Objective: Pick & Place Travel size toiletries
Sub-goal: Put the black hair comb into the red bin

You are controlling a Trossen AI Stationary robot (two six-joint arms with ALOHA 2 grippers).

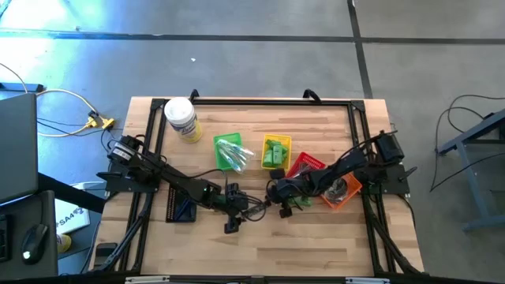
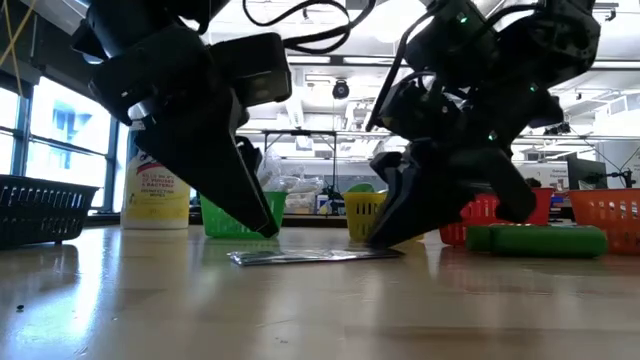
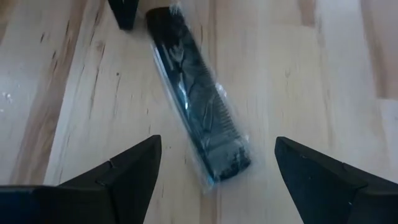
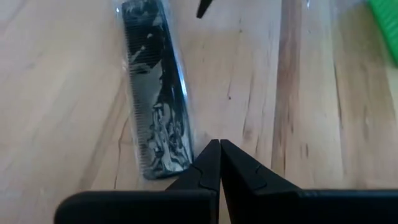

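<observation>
Pale wood table point(image 1: 316, 244): wrapped black comb point(image 3: 198, 113) flat at centre; white jar point(image 1: 181, 120) far left; mesh baskets point(image 1: 276, 152) behind; green tube point(image 2: 545, 240) right.

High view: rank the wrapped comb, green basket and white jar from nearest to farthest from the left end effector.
From the left end effector:
1. Wrapped comb, on the table right beneath its open fingers.
2. Green basket, farther back, mid-table.
3. White jar, back left corner.

A black comb point(image 3: 198, 111) sealed in a clear plastic sleeve lies flat on the wooden table point(image 3: 323, 81), ungripped.
</observation>
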